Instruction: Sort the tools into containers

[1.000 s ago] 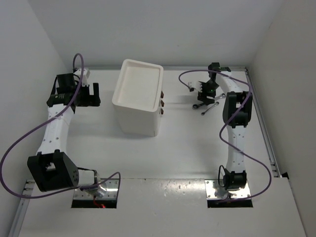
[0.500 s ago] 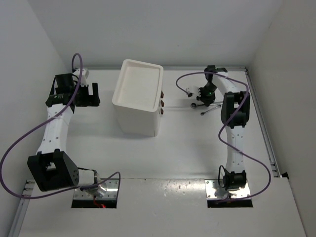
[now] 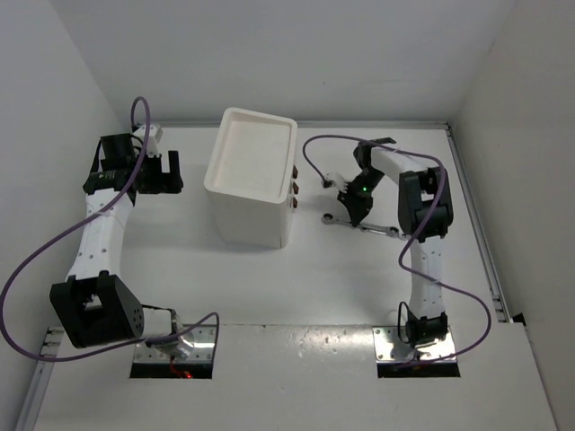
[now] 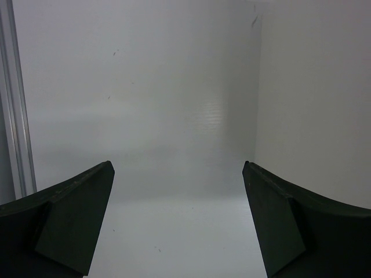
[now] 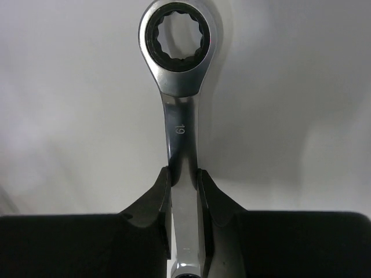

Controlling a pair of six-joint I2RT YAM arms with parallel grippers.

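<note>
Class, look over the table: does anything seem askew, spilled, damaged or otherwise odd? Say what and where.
Only one thing: the white cabinet stands turned slightly askew to the table's back edge. The wrench sits straight in the right gripper, and nothing looks spilled or broken.

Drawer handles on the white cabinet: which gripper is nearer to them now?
Right. The right gripper, shut on a silver wrench, is on the side the drawer handles face, apart from them. The left gripper, open, sits beyond the opposite wall of the cabinet.
</note>
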